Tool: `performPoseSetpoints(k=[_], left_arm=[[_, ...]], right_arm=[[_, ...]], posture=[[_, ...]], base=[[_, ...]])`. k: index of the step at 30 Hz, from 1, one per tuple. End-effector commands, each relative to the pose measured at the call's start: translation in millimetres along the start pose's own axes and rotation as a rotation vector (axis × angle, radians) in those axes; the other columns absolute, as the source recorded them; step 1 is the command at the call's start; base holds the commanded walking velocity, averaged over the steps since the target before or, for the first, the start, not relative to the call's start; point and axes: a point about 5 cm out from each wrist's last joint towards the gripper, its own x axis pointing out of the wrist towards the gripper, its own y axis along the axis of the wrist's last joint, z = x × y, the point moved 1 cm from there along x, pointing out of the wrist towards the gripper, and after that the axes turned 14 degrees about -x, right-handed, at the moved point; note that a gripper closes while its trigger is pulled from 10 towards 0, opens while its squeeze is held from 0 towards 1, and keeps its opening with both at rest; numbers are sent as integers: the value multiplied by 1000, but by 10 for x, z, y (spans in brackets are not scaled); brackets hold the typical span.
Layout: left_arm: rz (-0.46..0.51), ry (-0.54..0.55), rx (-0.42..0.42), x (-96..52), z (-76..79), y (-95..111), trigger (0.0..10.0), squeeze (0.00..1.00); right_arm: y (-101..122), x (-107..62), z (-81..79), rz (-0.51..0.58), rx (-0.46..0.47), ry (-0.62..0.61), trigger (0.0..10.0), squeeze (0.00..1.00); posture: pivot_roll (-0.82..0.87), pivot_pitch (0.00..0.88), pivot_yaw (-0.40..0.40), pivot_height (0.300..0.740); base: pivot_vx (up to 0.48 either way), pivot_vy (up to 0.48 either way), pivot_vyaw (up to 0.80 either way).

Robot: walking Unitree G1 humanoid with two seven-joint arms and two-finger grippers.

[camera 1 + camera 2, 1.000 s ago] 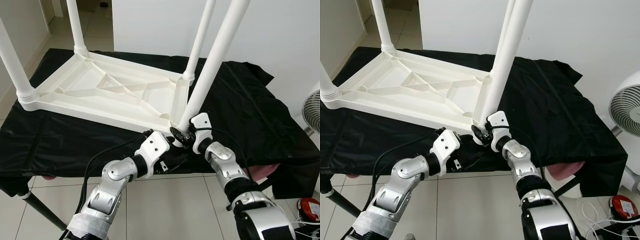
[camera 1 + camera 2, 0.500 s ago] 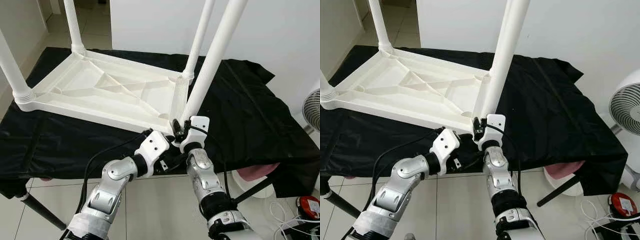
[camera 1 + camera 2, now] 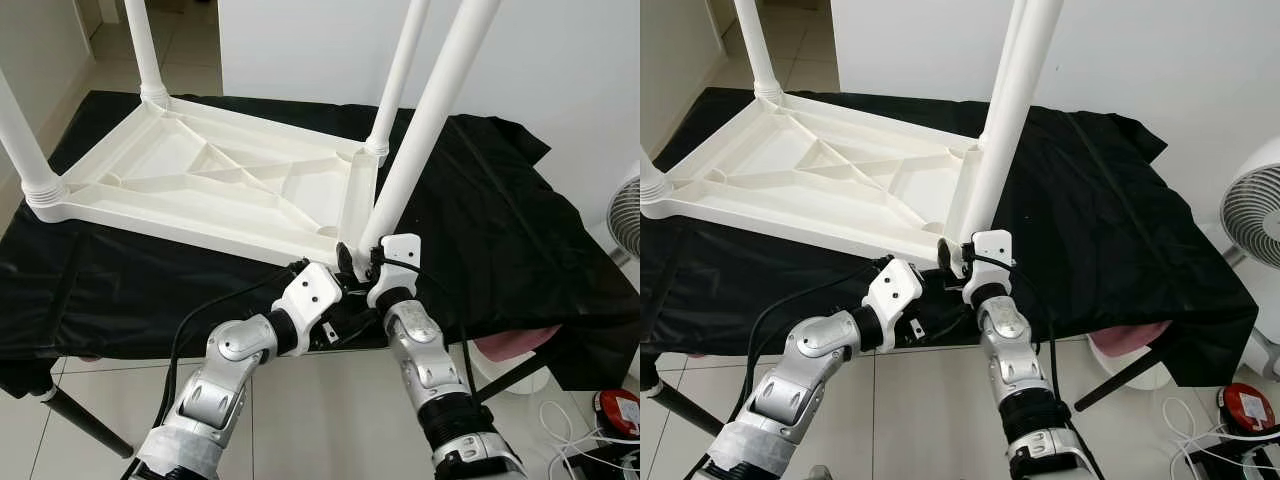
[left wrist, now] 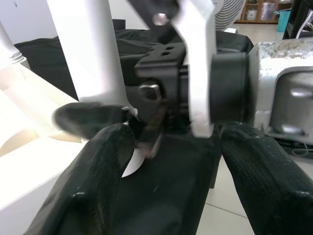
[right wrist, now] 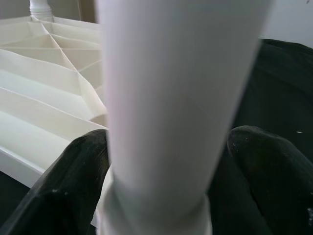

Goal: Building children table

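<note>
Black cloth (image 3: pixel 500 230), leg (image 3: pixel 415 150) between right fingers (image 5: pixel 73 186)

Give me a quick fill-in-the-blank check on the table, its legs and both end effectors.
The white table top lies ____ on the black cloth.
The right end effector has a finger on each side of the nearest leg at its ____.
____ legs stand in the corners.
The left end effector sits just below the table's near ____.

Missing words: upside down; base; Four; corner
</note>
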Motion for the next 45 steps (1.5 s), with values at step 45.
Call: performPoseSetpoints(k=[45], left_arm=[[36, 431, 13, 15, -420, 20, 10000, 0]], right_arm=[[-231, -263, 781, 51, 12, -199, 10000, 0]], posture=[[9, 8, -92, 740]], base=[[0, 0, 0]])
